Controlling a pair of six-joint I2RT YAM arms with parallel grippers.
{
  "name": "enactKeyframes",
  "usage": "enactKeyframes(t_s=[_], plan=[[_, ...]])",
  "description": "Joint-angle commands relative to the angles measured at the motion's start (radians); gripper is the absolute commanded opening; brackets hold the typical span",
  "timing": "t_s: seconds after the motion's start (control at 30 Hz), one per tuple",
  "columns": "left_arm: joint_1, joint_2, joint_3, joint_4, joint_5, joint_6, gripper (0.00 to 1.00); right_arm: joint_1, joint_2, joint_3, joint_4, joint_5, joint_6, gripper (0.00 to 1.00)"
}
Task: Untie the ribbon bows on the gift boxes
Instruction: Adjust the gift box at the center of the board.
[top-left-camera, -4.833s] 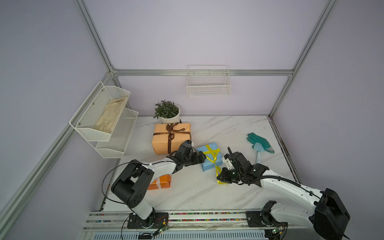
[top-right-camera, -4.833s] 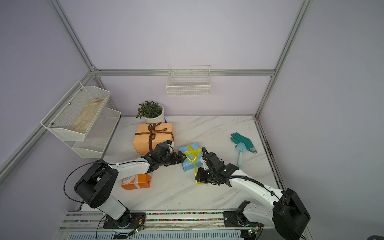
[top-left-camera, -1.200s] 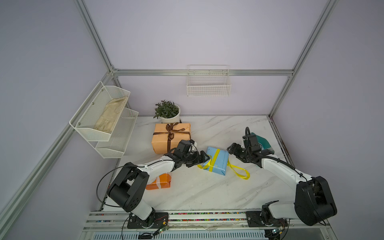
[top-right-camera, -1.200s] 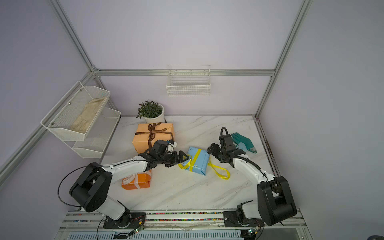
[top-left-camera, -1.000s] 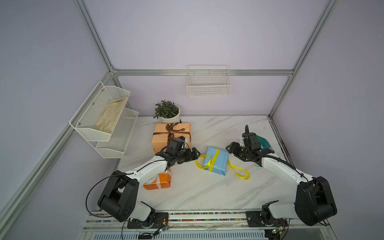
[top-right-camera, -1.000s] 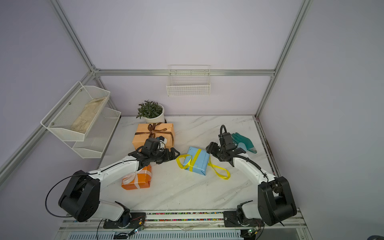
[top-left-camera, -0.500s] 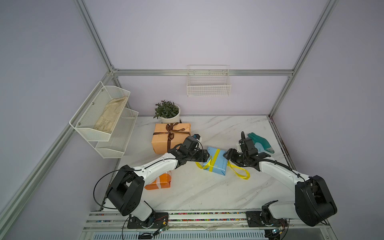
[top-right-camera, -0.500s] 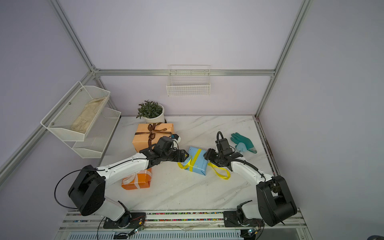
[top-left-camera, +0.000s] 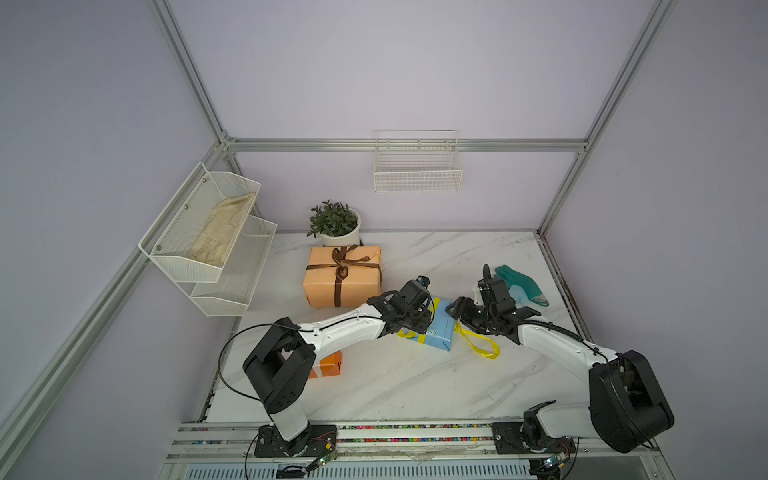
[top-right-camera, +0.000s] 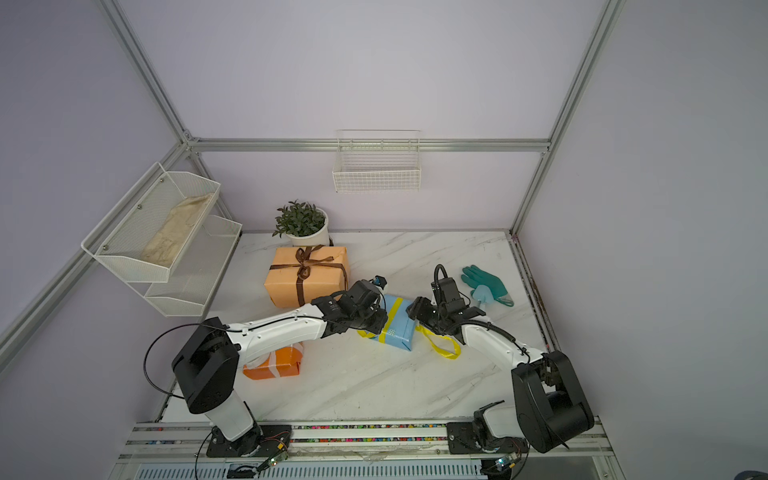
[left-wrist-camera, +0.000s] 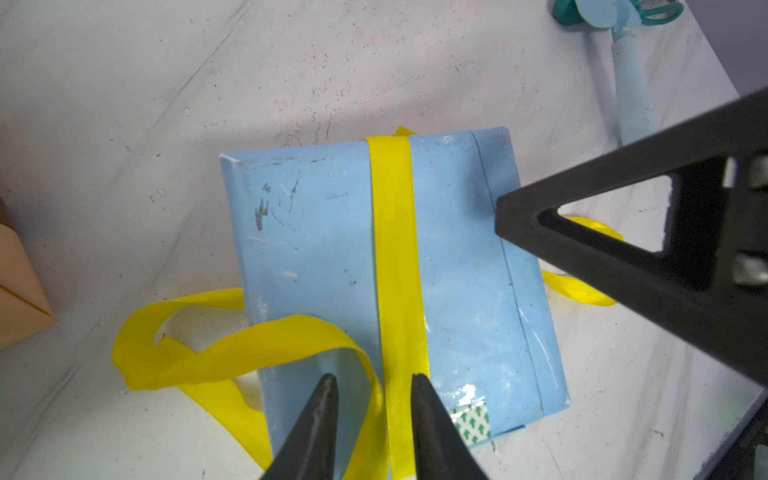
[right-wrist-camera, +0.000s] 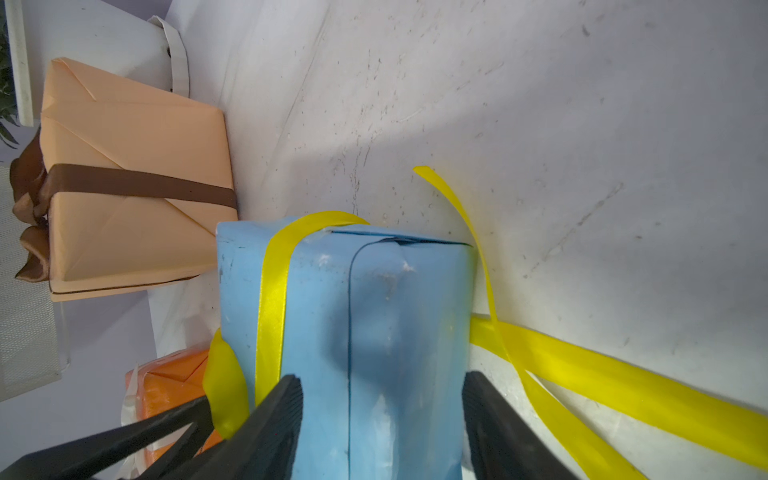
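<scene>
Sitting near the middle of the white marble tabletop (top-left-camera: 395, 386), the small light blue paper-wrapped box (top-left-camera: 444, 332) lies well clear of every edge, with a broad bare stretch between it and the front rail (top-left-camera: 415, 428). The large pale peach-orange box (top-left-camera: 357, 286), its dark brown ribbon bow (top-left-camera: 341, 268) tied, stands further back, just in front of the white plant pot (top-left-camera: 340, 240). The smaller bright orange box (top-right-camera: 282, 365) lies near the left edge, partly under the left arm. A teal glove (top-left-camera: 519, 282) lies close to the right edge.

A second ago the left gripper (left-wrist-camera: 372, 378) hung by the peach box and the right gripper (right-wrist-camera: 382, 376) already by the blue box. Both are now at the blue box, on opposite sides. The bright yellow ribbon (left-wrist-camera: 395, 249), crossed over the box's top some seconds back, is now one flat band along it, with loose loops trailing on the tabletop on either side.

The left gripper's jaws stand a narrow gap apart, straddling a yellow strand at the box's end without visibly pinching it. The right gripper's jaws stand wide at the blue box; whether they squeeze it I cannot tell.
</scene>
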Motion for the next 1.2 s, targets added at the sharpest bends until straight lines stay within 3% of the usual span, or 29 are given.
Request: enactKeyframes(t_s=[0.0,0.1,0.3,0.33,0.37,0.4,0.5,0.53,0.63,0.73,0.9,1.0,1.17], plan=[[-0.001,0.000,0.051,-0.018,-0.059,0.010,0.14,0.002,-0.027,-0.021,0.030,-0.006,0.018,0.65],[0.000,-0.023,0.040,-0.027,-0.099,-0.030,0.00,0.001,-0.030,-0.028,0.031,-0.008,0.020,0.65],[0.039,-0.159,-0.072,-0.017,-0.219,-0.070,0.00,0.002,-0.030,-0.022,0.023,0.008,0.012,0.66],[0.053,-0.176,-0.098,-0.012,-0.234,-0.072,0.00,0.002,-0.031,-0.027,0.023,0.002,0.019,0.69],[0.078,-0.189,-0.126,-0.009,-0.238,-0.080,0.01,0.002,-0.031,-0.031,0.028,0.005,0.030,0.81],[0.111,-0.197,-0.151,-0.008,-0.220,-0.093,0.13,0.001,-0.030,-0.033,0.032,0.009,0.040,0.96],[0.196,-0.196,-0.195,-0.019,-0.150,-0.137,0.92,0.001,-0.031,-0.032,0.036,0.009,0.050,0.97],[0.213,-0.198,-0.201,-0.023,-0.137,-0.151,1.00,0.001,-0.035,-0.030,0.034,0.009,0.049,0.97],[0.228,-0.212,-0.194,-0.022,-0.097,-0.154,1.00,0.002,-0.048,-0.032,0.042,0.001,0.036,0.97],[0.228,-0.227,-0.160,0.005,-0.010,-0.135,1.00,0.001,-0.059,-0.028,0.038,-0.026,0.031,0.86],[0.223,-0.208,-0.198,0.259,0.294,-0.178,0.99,0.003,-0.047,-0.032,0.083,-0.103,0.052,0.63],[0.217,-0.153,-0.225,0.373,0.396,-0.241,0.97,0.003,-0.028,-0.020,0.090,-0.092,0.050,0.61],[0.189,-0.097,-0.252,0.426,0.463,-0.303,0.97,0.002,0.027,0.000,0.114,-0.081,0.043,0.61]])
